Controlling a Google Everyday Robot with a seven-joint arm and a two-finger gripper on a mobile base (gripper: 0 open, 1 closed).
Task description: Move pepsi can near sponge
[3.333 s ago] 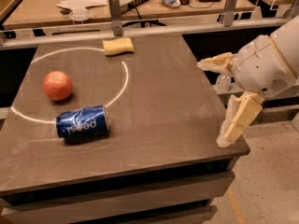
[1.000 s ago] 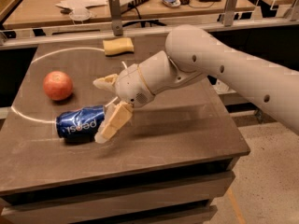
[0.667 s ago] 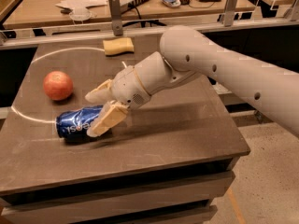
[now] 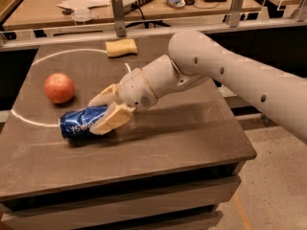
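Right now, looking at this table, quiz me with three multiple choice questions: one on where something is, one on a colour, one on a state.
1. Where is the sponge?
A) near the far edge of the table
B) touching the apple
C) on the floor

2. What colour is the pepsi can?
A) red
B) blue
C) green

3. How is the can resting?
A) upright
B) on its side
C) on top of the sponge

Answers:
1 A: the sponge lies near the far edge, well apart from the apple.
2 B: the can is blue with white lettering.
3 B: it lies on its side, with the tool at one end.
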